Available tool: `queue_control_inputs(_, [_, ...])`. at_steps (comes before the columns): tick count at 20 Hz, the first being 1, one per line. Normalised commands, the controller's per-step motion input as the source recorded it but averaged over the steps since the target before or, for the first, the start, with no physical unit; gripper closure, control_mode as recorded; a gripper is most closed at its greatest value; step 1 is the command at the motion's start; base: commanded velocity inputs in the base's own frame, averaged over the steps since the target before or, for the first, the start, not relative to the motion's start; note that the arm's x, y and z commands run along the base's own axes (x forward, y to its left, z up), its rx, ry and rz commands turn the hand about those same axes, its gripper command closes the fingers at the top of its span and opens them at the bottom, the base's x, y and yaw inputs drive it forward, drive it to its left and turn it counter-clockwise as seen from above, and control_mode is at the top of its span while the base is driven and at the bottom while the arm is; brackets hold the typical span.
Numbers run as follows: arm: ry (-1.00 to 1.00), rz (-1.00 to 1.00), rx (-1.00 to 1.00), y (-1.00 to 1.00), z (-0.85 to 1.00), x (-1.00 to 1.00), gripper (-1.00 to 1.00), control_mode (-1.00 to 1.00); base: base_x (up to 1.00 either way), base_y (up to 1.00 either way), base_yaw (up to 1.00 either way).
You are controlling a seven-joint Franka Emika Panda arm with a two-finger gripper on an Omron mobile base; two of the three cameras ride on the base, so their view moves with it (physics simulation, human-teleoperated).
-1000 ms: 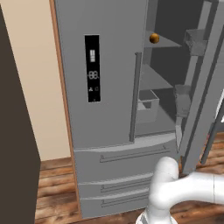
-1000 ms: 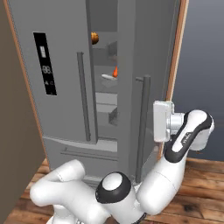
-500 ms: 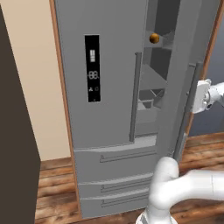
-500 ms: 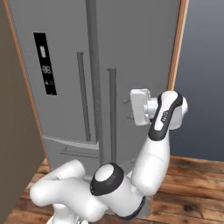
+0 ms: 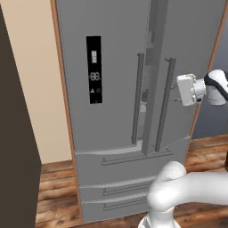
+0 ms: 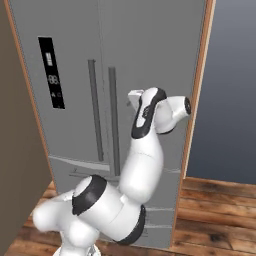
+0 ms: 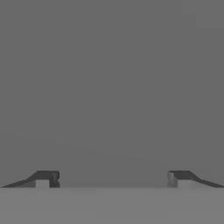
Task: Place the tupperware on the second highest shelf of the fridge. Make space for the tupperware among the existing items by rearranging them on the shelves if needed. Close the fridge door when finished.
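The fridge (image 5: 111, 67) fills the view, its left door carrying a black display panel (image 5: 93, 69). The right fridge door (image 5: 187, 49) stands almost shut, leaving a narrow dark gap (image 5: 147, 95) between the two doors. My gripper (image 5: 179, 90) is open and pressed flat against that door's outer face, just right of its long bar handle (image 5: 166, 104). In the right base view the hand (image 6: 134, 98) meets the door beside the handle (image 6: 113, 120). The hand view has bare grey door panel (image 7: 112, 87) between my spread gripper (image 7: 112, 179). The tupperware, the second highest shelf and the existing items are hidden behind the doors.
Bottom drawers (image 5: 120, 178) with bar pulls sit under the doors. A wooden frame (image 6: 197, 100) borders the fridge's right side, with a dark wall (image 6: 232, 90) beyond. A dark cabinet side (image 5: 15, 133) stands at the left. Wood floor (image 6: 220, 215) lies open at the right.
The right fridge door has swung from wide open to almost shut, covering the shelves and items. My open gripper has travelled left with the door, staying against its outer face.
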Motion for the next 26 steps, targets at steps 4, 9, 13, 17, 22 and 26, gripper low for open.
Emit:
queue_control_inputs(4, [-0.12,-0.73,-0.18,0.27,0.19,0.47,-1.0,-1.0,0.0,0.0,0.0])
queue_control_inputs(9, [-0.1,-0.67,-0.15,0.26,0.17,0.63,-1.0,-1.0,0.0,0.0,0.0])
queue_control_inputs(13, [-0.07,-0.5,-0.05,0.13,0.06,0.85,-1.0,-1.0,0.0,0.0,0.0])
queue_control_inputs(17, [0.0,-0.33,0.0,0.0,0.0,0.93,-1.0,-1.0,0.0,0.0,0.0])
queue_control_inputs(22, [-0.04,-0.22,0.0,-0.22,-0.12,0.44,-1.0,-1.0,0.0,0.0,0.0])
queue_control_inputs(26, [-0.46,-0.22,0.0,-0.28,-0.97,-0.26,-1.0,-1.0,0.0,0.0,0.0])
